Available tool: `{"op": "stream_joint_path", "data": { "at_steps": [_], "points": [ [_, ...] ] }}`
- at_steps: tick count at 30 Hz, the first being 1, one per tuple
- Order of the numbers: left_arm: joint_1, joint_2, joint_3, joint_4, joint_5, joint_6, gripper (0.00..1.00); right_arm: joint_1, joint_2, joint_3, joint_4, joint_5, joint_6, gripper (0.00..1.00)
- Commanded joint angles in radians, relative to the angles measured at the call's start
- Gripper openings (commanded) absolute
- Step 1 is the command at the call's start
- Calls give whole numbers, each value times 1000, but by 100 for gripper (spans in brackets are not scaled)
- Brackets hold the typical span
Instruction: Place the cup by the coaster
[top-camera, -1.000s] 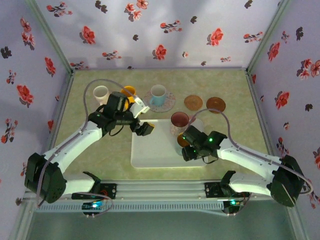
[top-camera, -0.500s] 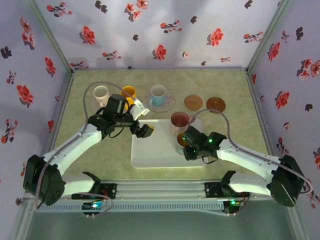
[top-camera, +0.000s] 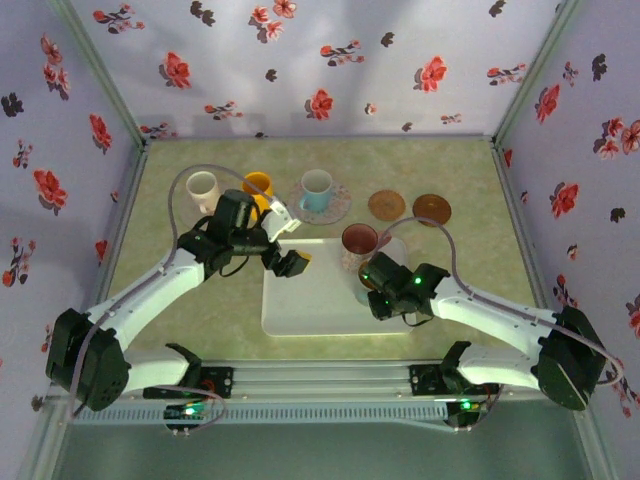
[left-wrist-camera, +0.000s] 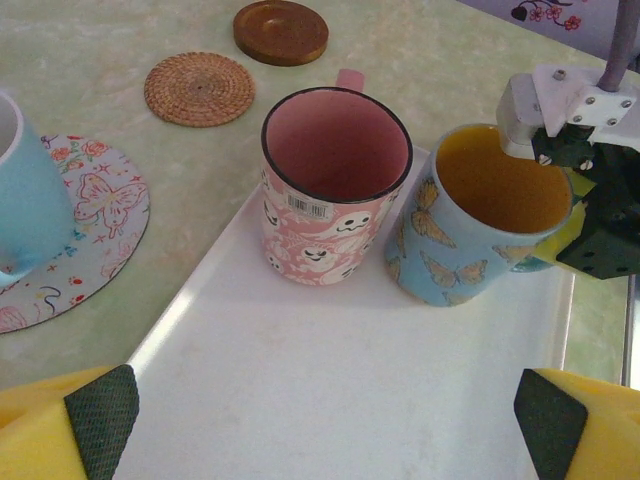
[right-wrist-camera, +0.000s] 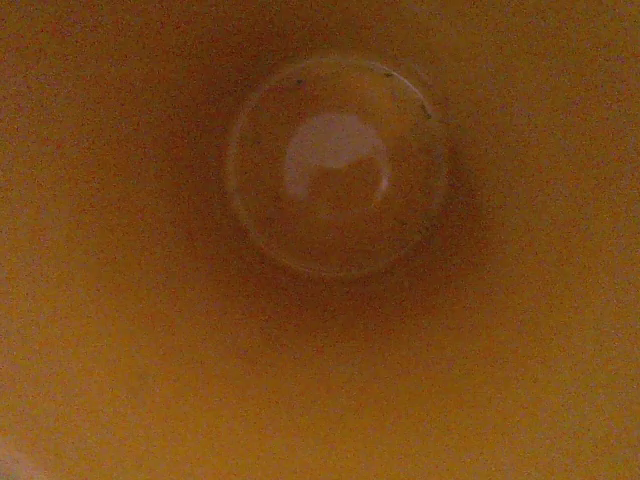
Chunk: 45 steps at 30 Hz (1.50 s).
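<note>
My right fingers (left-wrist-camera: 600, 230) pinch the rim of the tilted butterfly cup (left-wrist-camera: 470, 250) near the tray's (left-wrist-camera: 300, 400) right edge, the bare woven coaster (left-wrist-camera: 200, 88) lies on the desk beyond its far right corner, and my left fingers (left-wrist-camera: 100, 425) hang spread wide.

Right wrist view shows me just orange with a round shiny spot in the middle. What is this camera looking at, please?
Observer: It looks down into the butterfly cup, which is on the white tray.
Operator: Is my gripper on it?
Observer: The right gripper is at the cup's rim, on the side away from the pink cup; I cannot tell whether it grips.
Operator: Which coasters are free?
Observer: Two beyond the tray: a woven coaster and a wooden coaster.
</note>
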Motion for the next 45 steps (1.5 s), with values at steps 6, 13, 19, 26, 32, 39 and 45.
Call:
{"op": "stream_joint_path", "data": {
  "at_steps": [6, 13, 19, 26, 32, 39, 45],
  "points": [
    [-12, 3, -1, 30, 19, 7, 100, 11, -24, 12, -8, 12, -16, 17],
    [-13, 5, 1, 31, 19, 7, 100, 11, -53, 24, -25, 18, -15, 4],
    [-13, 4, 3, 34, 19, 17, 100, 11, -124, 20, -14, 15, -15, 0],
    [-13, 1, 24, 36, 20, 20, 100, 11, -261, 32, -2, 18, -24, 0],
    [-13, -5, 69, 12, 18, 28, 100, 11, -332, 106, -38, 41, -64, 0],
    [-13, -38, 82, 79, -52, 7, 100, 8, -409, 201, -10, 116, -57, 0],
    [-14, -18, 124, 83, -74, -4, 100, -8, -400, 282, 1, 160, -92, 0]
  ]
}}
